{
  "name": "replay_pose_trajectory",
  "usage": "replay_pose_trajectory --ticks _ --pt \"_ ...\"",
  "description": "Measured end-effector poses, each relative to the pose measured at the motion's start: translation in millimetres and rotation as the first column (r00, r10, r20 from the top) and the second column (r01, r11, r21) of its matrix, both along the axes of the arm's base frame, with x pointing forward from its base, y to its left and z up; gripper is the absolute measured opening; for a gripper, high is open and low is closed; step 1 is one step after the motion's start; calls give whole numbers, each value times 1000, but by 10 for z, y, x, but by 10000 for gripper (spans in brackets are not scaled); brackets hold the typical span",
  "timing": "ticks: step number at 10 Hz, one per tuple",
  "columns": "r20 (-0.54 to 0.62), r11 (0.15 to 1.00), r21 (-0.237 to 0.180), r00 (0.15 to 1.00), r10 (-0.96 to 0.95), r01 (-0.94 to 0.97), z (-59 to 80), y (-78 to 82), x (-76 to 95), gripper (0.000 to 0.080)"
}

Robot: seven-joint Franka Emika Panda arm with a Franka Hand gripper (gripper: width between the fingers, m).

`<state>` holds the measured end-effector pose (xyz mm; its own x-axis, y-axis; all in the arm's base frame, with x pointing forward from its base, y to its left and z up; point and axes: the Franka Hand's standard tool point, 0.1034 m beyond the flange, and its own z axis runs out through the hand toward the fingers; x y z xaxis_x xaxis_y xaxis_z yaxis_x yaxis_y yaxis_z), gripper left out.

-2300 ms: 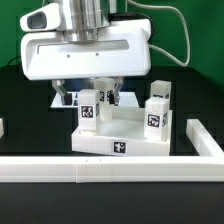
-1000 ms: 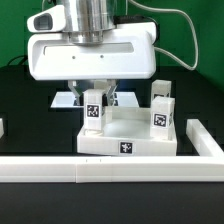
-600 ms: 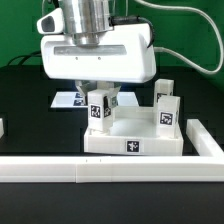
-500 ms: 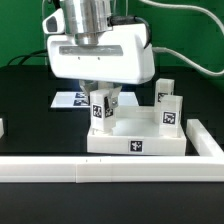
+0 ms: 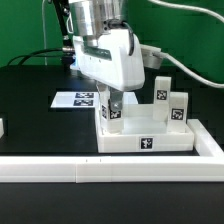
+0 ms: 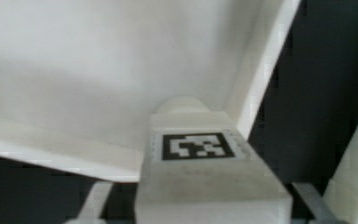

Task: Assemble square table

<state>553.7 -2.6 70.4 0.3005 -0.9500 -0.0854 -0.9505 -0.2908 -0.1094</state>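
The square table top (image 5: 165,133) lies upside down against the right corner of the rail, a tag on its front wall. Two white tagged legs (image 5: 162,96) (image 5: 179,110) stand upright at its right corners. My gripper (image 5: 113,106) is shut on a third tagged leg (image 5: 116,112) that stands in the top's near left corner. In the wrist view this leg (image 6: 197,146) fills the gap between my fingers (image 6: 101,200), with the top's white inner face (image 6: 105,80) behind it.
The long white border rail (image 5: 90,170) runs along the front and turns back at the exterior view's right (image 5: 211,143). The marker board (image 5: 78,99) lies behind the top on the black table. A small white piece (image 5: 2,127) shows at the left edge.
My gripper has turned about its own axis with the leg in it and shifted toward the exterior view's right. The table top and its two standing legs have slid right against the rail.
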Motion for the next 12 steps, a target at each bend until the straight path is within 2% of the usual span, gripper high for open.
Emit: replay_pose_trajectory --ticks 3,4,5,6,10,12 --pt "-10 995 16 995 -96 96 -3 29 -4 291" --pt "-7 998 12 998 -62 62 -4 32 -5 479" --pt "0 999 6 999 38 -38 -2 58 -5 479" --pt "4 993 2 993 117 -117 2 81 -4 616" --pt "36 905 -29 904 425 -424 4 108 -1 648" --pt "40 828 -54 827 560 -558 4 124 -2 649"
